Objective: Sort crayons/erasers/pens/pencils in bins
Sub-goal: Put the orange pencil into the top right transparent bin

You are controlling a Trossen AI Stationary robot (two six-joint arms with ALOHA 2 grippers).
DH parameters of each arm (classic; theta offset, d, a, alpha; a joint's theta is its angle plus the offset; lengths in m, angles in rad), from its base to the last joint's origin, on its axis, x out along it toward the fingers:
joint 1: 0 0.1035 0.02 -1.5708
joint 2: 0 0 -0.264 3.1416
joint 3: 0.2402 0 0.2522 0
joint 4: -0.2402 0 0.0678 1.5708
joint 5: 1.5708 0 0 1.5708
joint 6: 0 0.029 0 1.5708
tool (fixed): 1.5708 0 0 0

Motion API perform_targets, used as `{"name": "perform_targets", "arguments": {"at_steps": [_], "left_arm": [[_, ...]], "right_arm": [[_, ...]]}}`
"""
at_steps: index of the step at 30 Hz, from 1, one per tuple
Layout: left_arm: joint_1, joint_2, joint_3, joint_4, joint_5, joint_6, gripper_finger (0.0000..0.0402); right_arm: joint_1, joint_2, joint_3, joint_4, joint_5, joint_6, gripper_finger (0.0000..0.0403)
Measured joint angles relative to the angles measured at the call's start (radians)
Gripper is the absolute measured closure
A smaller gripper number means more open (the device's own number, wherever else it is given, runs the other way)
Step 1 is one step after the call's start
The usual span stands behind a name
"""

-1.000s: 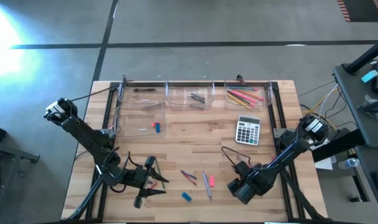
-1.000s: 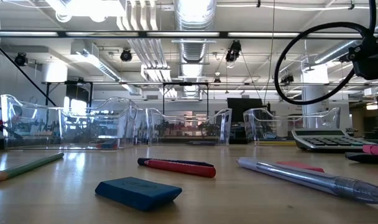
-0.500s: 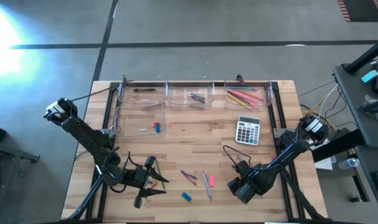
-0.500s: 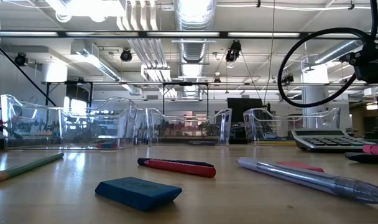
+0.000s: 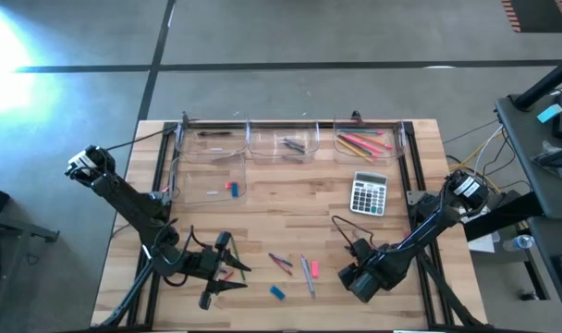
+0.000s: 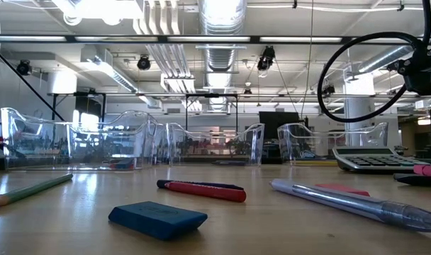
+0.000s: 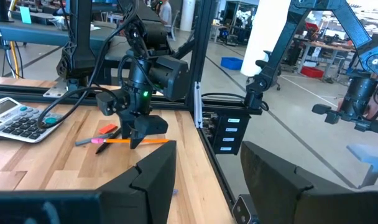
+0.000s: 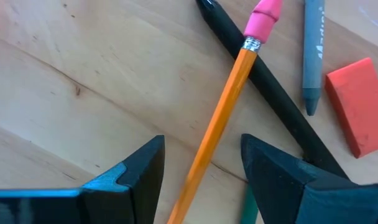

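Right wrist view: orange pencil w/ pink eraser tip lies between released right end effector fingers.

We see only a small shift in the right arm. In the low view its dark wrist sits a touch further toward 4 o'clock than a second ago. The black cable loop hanging from it slides with it toward 3 o'clock. From above, the same loop sits slightly further toward 3 o'clock. All of this falls in the first half second.
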Motion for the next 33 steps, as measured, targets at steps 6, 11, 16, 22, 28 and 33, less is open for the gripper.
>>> {"name": "perform_targets", "arguments": {"at_steps": [6,11,16,22,28,33], "left_arm": [[0.000,0.000,0.000,0.000,0.000,0.000,0.0235],[0.000,0.000,0.000,0.000,0.000,0.000,0.0235],[0.000,0.000,0.000,0.000,0.000,0.001,0.0235],[0.000,0.000,0.000,0.000,0.000,0.001,0.0235],[0.000,0.000,0.000,0.000,0.000,0.004,0.0235],[0.000,0.000,0.000,0.005,0.000,0.004,0.0235]], "right_arm": [[0.000,0.000,0.000,0.004,-0.001,-0.002,0.0211],[0.000,0.000,-0.001,0.022,-0.001,-0.003,0.0293],[0.000,0.000,-0.001,0.051,-0.001,-0.021,0.0381],[0.000,-0.021,0.025,0.091,-0.001,-0.053,0.0383],[-0.007,-0.064,0.117,0.040,0.031,-0.118,0.0383],[-0.055,-0.082,0.274,-0.267,0.115,-0.273,0.0384]]}}
